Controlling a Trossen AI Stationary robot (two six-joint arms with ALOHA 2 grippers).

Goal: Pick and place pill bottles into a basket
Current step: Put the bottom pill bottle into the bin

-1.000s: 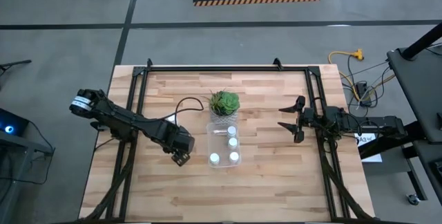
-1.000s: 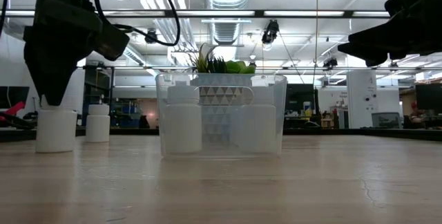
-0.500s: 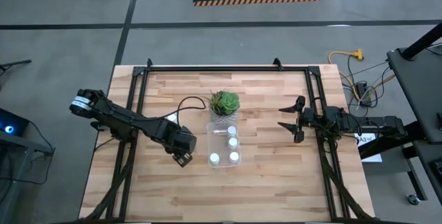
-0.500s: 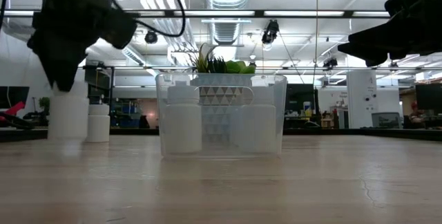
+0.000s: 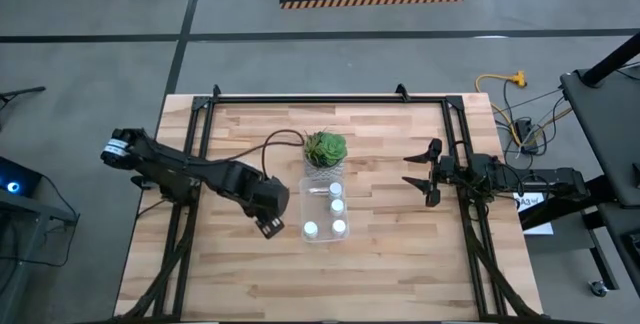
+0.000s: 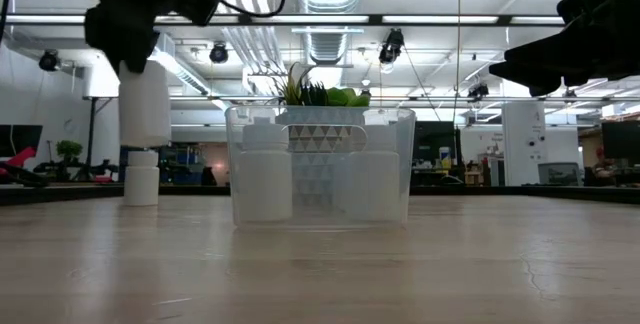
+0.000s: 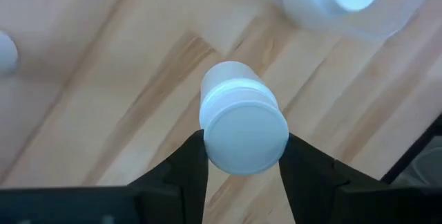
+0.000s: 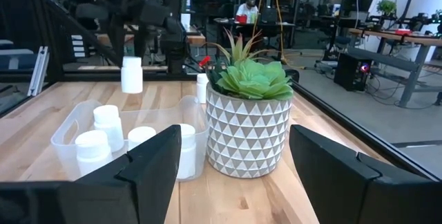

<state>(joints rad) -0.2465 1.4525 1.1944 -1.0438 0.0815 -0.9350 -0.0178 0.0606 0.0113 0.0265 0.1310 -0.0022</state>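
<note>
My left gripper (image 5: 268,226) hangs just left of the basket (image 5: 325,209), shut on a small white pill bottle (image 6: 144,104) that is well above the table. The basket is a clear bin with several white bottles (image 5: 337,205) standing in it. It sits in front of a potted green plant (image 5: 325,148). One more bottle (image 6: 141,178) stands on the table beyond the held one. My right gripper (image 5: 420,176) waits open at the table's right side, pointing level toward the plant (image 8: 248,113). My left gripper pinches the bottle's cap end (image 7: 214,137) between its two fingers (image 7: 193,165), one on each side. The fingers come from above, pointing steeply down. The bottle hangs upright below them, lifted clear of the table.
The plant's white patterned pot (image 8: 245,134) stands against the basket's far end. Black frame rails (image 5: 200,134) run along the table's left, right and far sides. Bare wood lies toward the near edge (image 5: 330,284).
My left gripper has risen and gone toward the basket with the bottle. The bottle stood on the table a second ago and now hangs upright, clear of it.
</note>
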